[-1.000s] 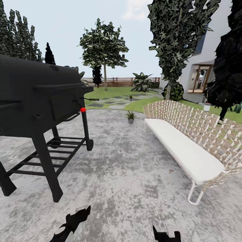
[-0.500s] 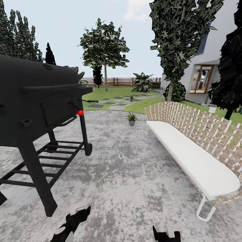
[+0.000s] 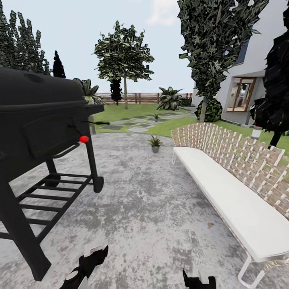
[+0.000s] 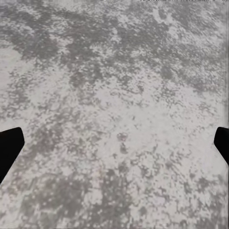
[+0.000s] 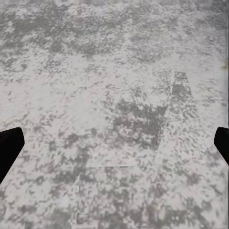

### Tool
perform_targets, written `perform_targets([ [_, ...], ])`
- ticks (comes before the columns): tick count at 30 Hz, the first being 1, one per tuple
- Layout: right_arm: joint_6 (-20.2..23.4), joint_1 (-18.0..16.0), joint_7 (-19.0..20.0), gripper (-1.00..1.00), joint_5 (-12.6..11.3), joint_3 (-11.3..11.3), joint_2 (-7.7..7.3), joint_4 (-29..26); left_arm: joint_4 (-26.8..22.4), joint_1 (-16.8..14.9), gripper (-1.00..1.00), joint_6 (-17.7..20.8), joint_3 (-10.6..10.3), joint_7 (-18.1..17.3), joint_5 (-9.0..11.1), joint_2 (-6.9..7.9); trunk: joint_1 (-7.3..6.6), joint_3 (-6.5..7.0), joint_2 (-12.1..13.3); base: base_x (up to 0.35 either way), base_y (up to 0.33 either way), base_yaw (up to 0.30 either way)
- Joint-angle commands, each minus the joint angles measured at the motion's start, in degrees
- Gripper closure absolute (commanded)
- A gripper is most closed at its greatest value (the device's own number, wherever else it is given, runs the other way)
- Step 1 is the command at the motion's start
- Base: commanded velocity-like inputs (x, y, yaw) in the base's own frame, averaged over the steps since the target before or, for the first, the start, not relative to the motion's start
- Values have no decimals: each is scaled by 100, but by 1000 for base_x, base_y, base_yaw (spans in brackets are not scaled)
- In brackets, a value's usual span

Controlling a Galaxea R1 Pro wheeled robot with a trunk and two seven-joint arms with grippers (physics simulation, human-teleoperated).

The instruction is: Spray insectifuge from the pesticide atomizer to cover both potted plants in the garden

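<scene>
Both jaws wide apart, empty, above grey paving [image 4: 114, 95].

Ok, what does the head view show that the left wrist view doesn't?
Head view alone: the black grill, the white bench, a potted plant on the paving ahead, a second potted plant by the stepping stones, trees, fence and house. Left wrist view alone: the left gripper's dark fingertips spread wide, nothing between them. Both share the mottled grey paving.

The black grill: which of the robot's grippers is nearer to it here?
Left. The left gripper hangs low over the grey paving just beside the black grill and its leg; the right gripper sits farther over, on the white bench side.
</scene>
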Motion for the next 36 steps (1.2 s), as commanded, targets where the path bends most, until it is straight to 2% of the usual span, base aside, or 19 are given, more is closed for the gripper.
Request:
perform_targets([
  [1,-19,-3,9,-100,-14,12,-4,4,0,-3,-100,-14,2,-1,42,-2,2,-6,-2,328,-162,0],
  [36,-19,-3,21,-100,24,56,-13,-2,3,-3,-100,-14,11,-5,42,-2,2,-6,-2,330,-18,0],
])
